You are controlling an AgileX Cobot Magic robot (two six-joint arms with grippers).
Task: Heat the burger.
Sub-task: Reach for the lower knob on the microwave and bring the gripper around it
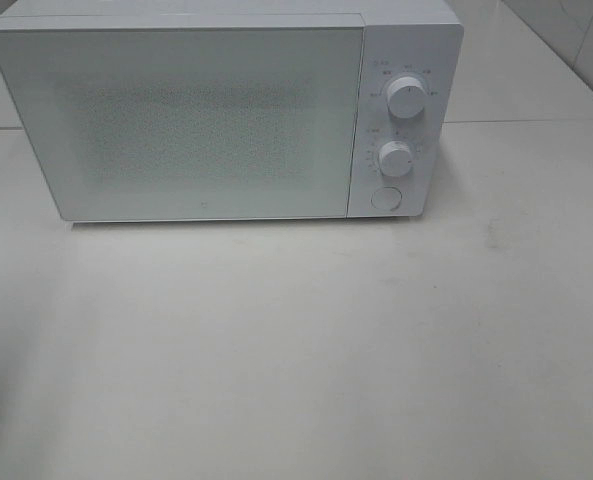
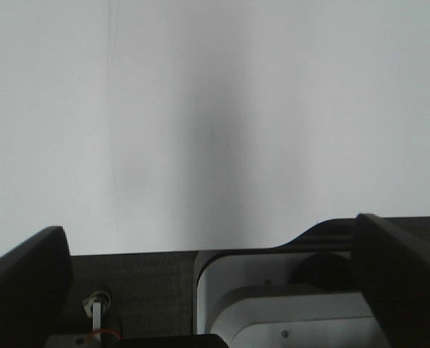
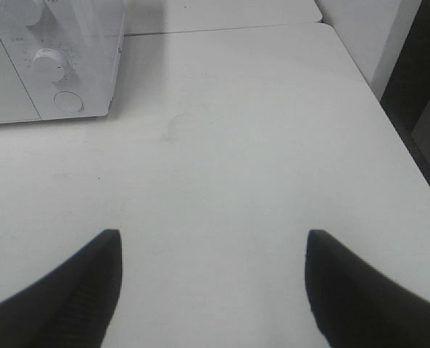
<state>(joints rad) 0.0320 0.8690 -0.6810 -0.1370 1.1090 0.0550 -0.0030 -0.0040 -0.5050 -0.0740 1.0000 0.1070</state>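
The burger is not in view in any frame. A white microwave (image 1: 206, 120) stands at the back of the white table (image 1: 296, 350) with its door shut, and I cannot see inside it. Neither arm shows in the exterior high view. My left gripper (image 2: 211, 272) is open and empty, with its dark fingers (image 2: 26, 279) wide apart over a plain white surface. My right gripper (image 3: 213, 243) is open and empty above the table, to the right of the microwave's front corner (image 3: 55, 65).
The microwave's control panel has an upper knob (image 1: 406, 97), a lower knob (image 1: 396, 158) and a round door button (image 1: 386, 197). The table's right edge (image 3: 399, 156) drops off beside a white wall. A second table joins behind.
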